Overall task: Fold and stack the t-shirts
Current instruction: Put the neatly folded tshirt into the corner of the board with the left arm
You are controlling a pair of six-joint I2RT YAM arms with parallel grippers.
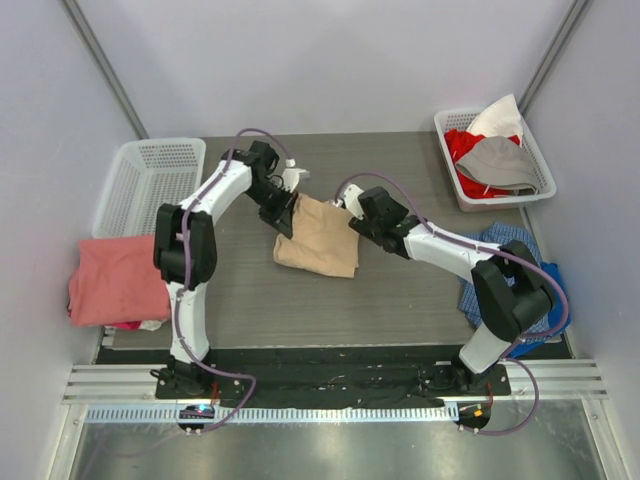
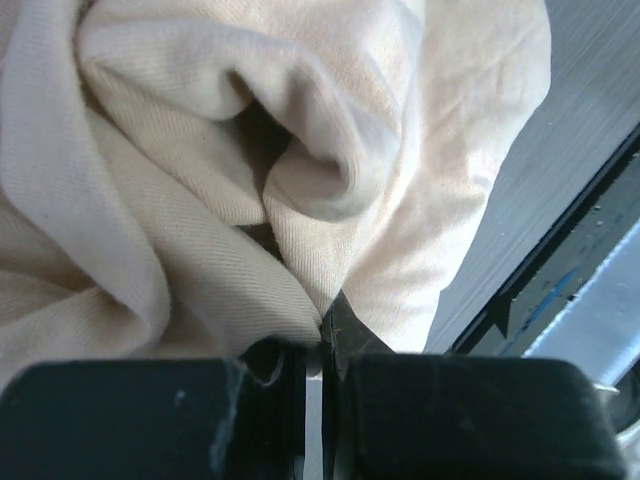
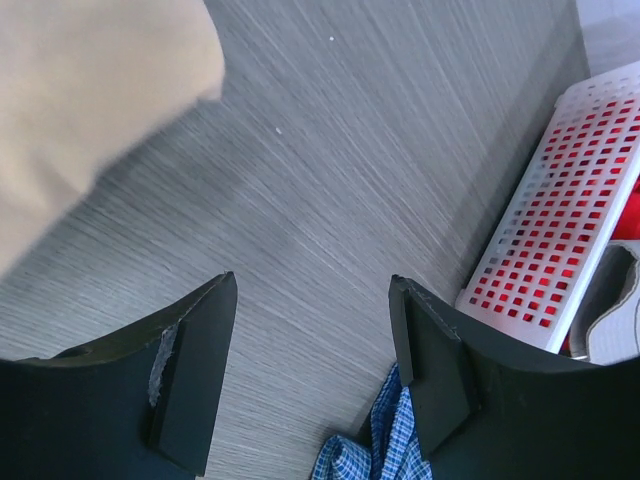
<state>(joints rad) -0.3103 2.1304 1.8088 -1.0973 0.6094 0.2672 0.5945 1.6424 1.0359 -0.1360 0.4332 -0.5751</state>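
A tan t-shirt (image 1: 318, 238) lies bunched in the middle of the grey table. My left gripper (image 1: 287, 213) is at its far left edge and is shut on a fold of the tan cloth (image 2: 250, 200), which fills the left wrist view. My right gripper (image 1: 352, 217) is open and empty beside the shirt's right edge; its fingers (image 3: 190, 370) hang over bare table, with a corner of the tan shirt (image 3: 90, 90) at upper left. A salmon-pink t-shirt (image 1: 115, 280) lies folded at the table's left edge.
An empty white basket (image 1: 150, 180) stands at the back left. A white basket (image 1: 490, 160) with red, grey and white clothes stands at the back right. A blue checked cloth (image 1: 510, 270) lies at the right edge, also in the right wrist view (image 3: 380, 450).
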